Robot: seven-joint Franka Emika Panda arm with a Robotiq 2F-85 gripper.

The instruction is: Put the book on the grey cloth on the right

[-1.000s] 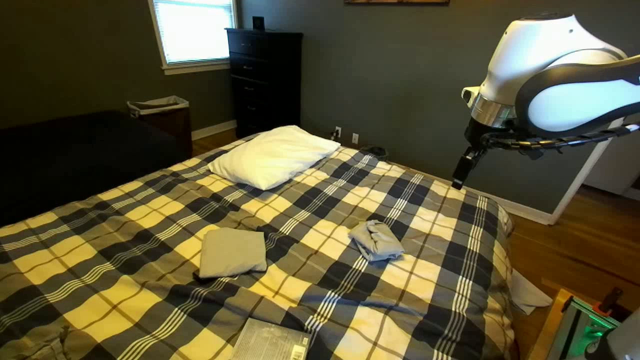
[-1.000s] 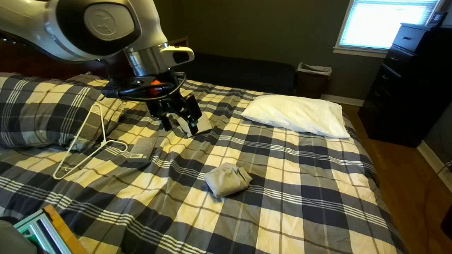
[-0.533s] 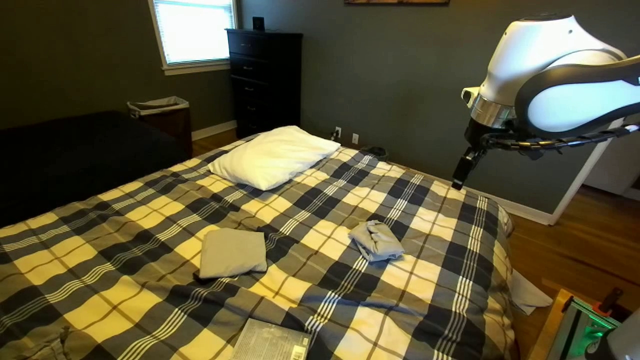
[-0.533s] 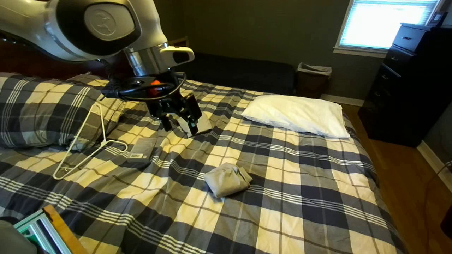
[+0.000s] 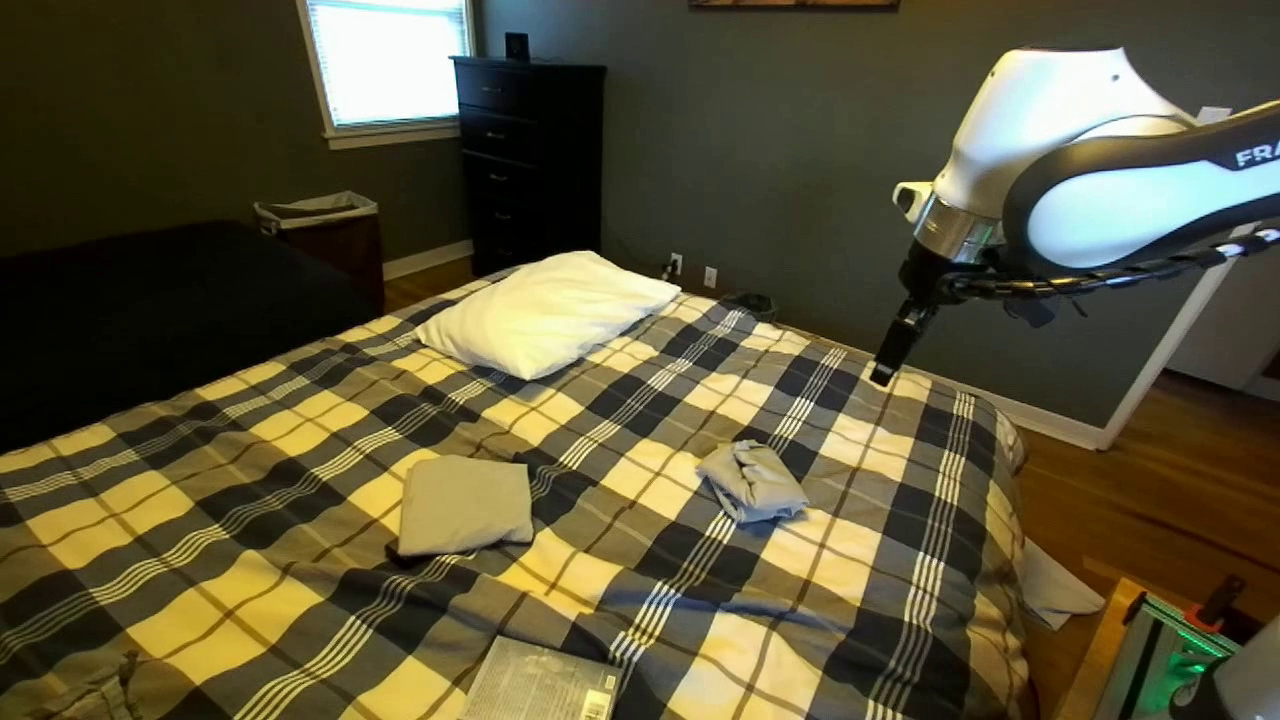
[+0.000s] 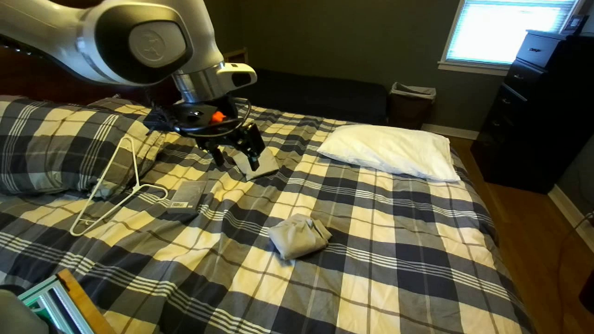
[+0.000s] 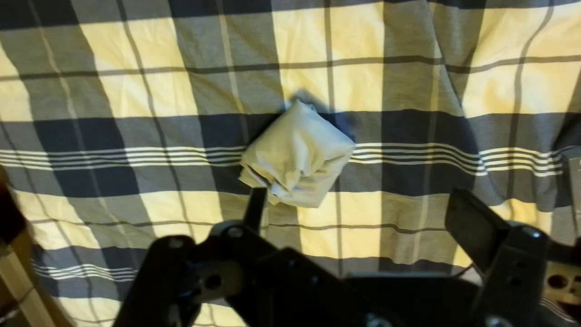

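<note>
In an exterior view we find the book (image 5: pixel 545 680) lying flat on the plaid-covered bed (image 5: pixel 640 490), its nearer part cut off by the bottom of the frame. Beyond it, the flat grey cloth (image 5: pixel 467 506) sits toward the bed's left edge as framed here; the crumpled grey cloth (image 5: pixel 753 482) rests closer to the right edge, well apart from it. We see a white pillow (image 5: pixel 550 312) by the far left corner. The gripper (image 5: pixel 882 376) shows against the far edge, toward the right corner, side-on, so from here we cannot tell how its jaws stand. In an exterior view we also make out a white hanger (image 6: pixel 136 189) close to the bed's left edge, one end up against a plaid pillow (image 6: pixel 60 148), its hook just beside the book. There the gripper hangs above the bed, its jaws apart, hiding part of the flat grey cloth, while the crumpled grey cloth lies farther from that left edge than the book. In the wrist view we look down on the crumpled grey cloth, with the jaws spread wide; the tip of one crosses the cloth's outline in the frame. A grey thing (image 7: pixel 575 186), cut off at the right border, we cannot identify.
</note>
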